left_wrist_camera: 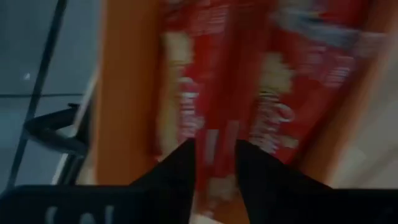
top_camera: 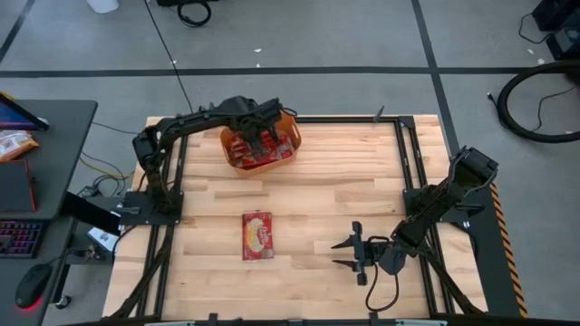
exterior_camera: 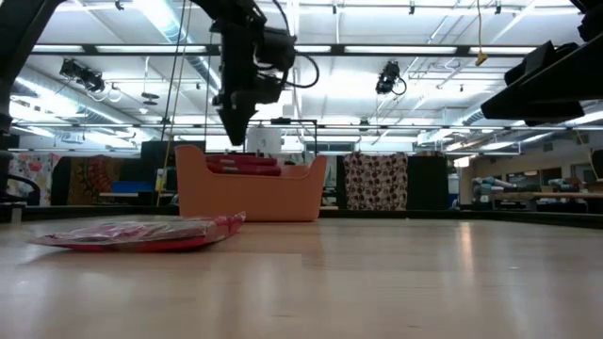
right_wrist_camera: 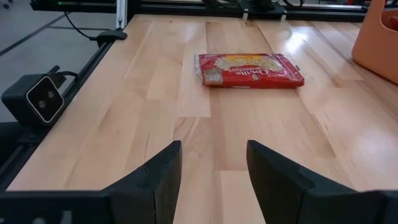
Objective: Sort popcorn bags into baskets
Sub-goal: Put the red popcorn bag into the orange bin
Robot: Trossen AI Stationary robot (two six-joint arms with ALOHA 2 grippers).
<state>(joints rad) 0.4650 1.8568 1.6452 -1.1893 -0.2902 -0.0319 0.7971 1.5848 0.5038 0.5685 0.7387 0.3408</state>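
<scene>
The orange basket [top_camera: 228,154] stands at the table's far side, left of the middle, with several red popcorn bags [top_camera: 258,152] lying in it; the low view shows them stacked above its front wall [exterior_camera: 250,193]. My left gripper [top_camera: 264,138] points down just over the basket, its fingers apart [left_wrist_camera: 216,155], and a strip of a red bag [left_wrist_camera: 217,124] shows in the gap. One more popcorn bag [top_camera: 257,235] lies flat on the table's middle. My right gripper [top_camera: 349,254] waits open near the front right, pointing at that bag [right_wrist_camera: 249,70]. My left gripper is moving fast over the bags in the basket, its fingertips clear above them.
Black frame rails [top_camera: 403,172] run along the table's edges. A small camera box [right_wrist_camera: 37,99] sits at the table's near edge. A desk with a keyboard [top_camera: 18,237] and a mouse stands to the left of the table. Bare wood lies between the loose bag and the basket.
</scene>
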